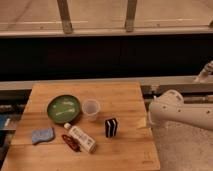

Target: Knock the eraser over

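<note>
Camera view. The white arm (182, 114) reaches in low and roughly level from the right of the eraser (111, 127). Its gripper (146, 120) is at the wooden table (100, 95) edge, right of the eraser and apart from it; open or closed cannot be told. The eraser stands upright. One each: clear cup (91, 108) just up-left of the eraser, green bowl (64, 108) farther left, white bottle (81, 138) lying down-left, red item (71, 142) beside the bottle, blue sponge (42, 135) far left.

Wooden table (125, 95) bears green bowl (64, 108); clear cup (91, 108); white bottle (81, 138); blue sponge (42, 135); red object (70, 142).
</note>
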Action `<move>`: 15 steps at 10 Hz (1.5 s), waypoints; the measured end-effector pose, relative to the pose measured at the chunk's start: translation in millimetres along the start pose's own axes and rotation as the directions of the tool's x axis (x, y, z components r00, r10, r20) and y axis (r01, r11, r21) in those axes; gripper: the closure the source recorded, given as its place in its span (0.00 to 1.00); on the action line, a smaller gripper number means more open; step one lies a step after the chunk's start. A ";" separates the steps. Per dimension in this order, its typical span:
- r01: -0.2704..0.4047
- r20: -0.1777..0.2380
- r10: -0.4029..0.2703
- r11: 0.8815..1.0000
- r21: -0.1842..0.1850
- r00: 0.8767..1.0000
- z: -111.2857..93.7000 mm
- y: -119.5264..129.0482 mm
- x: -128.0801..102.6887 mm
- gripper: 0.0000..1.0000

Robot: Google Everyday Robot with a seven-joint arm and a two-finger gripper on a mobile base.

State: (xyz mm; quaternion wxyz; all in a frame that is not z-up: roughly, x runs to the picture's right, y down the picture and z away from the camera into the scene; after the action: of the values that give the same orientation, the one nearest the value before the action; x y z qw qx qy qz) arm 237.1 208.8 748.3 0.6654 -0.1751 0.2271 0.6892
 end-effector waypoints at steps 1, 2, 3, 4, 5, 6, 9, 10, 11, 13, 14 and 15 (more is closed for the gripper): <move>0.014 -0.008 -0.014 1.000 0.019 1.000 0.8 -1.3 6.9 0.20; 0.028 -0.010 -0.028 0.999 0.025 1.000 0.3 0.1 11.8 0.20; 0.047 -0.013 -0.046 0.999 0.028 0.999 -1.4 4.2 15.0 0.20; 0.065 -0.015 -0.065 0.998 0.024 0.998 -3.4 9.4 17.4 0.20; 0.083 -0.018 -0.083 0.996 0.021 0.996 -5.1 13.6 20.0 0.20; 0.095 -0.023 -0.095 0.995 0.018 0.995 -6.1 16.4 22.1 0.20; 0.181 -0.037 -0.181 0.983 0.001 0.983 -9.9 53.1 24.7 0.20; 0.198 -0.045 -0.198 0.980 0.001 0.979 -10.0 58.9 24.6 0.20; 0.223 -0.052 -0.223 0.975 -0.001 0.973 -9.6 70.1 22.9 0.20; 0.274 -0.063 -0.274 0.962 -0.012 0.960 -8.3 98.0 17.0 0.20; 0.290 -0.069 -0.291 0.957 -0.013 0.954 -7.7 106.1 14.8 0.20; 0.300 -0.072 -0.301 0.954 -0.014 0.951 -8.2 110.9 12.7 0.20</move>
State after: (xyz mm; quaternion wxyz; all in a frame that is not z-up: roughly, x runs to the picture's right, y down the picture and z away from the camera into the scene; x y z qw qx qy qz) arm 125.4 213.7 743.4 0.7535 -0.2336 0.2210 0.5734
